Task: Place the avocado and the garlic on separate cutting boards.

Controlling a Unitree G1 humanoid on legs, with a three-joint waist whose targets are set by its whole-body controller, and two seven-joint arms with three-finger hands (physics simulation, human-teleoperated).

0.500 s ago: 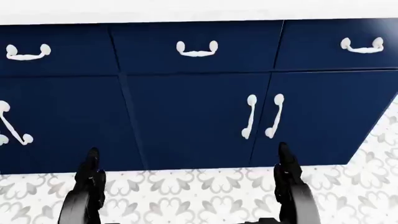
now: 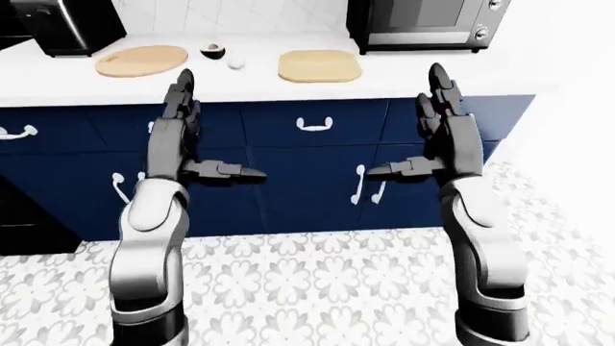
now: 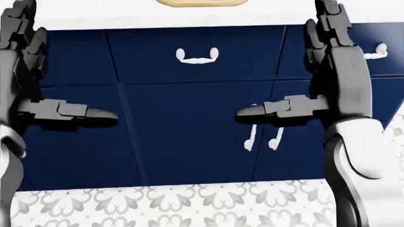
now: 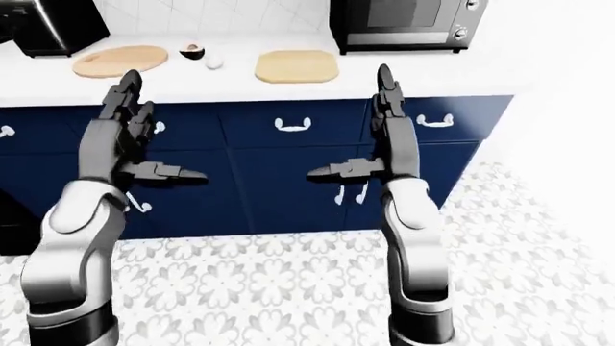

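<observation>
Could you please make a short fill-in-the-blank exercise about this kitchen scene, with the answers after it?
1. The avocado and the garlic lie on the white counter between two cutting ____.
2. The left hand and the right hand are both ____ and hold nothing.
3. At the top right of the left-eye view stands a ____.
4. The cabinet doors under the counter are dark ____.

Missing words: boards; open; microwave; blue

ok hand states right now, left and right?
Left three-finger hand: open, fingers up, thumb out sideways, holding nothing.
Right three-finger hand: open, same pose, holding nothing.
</observation>
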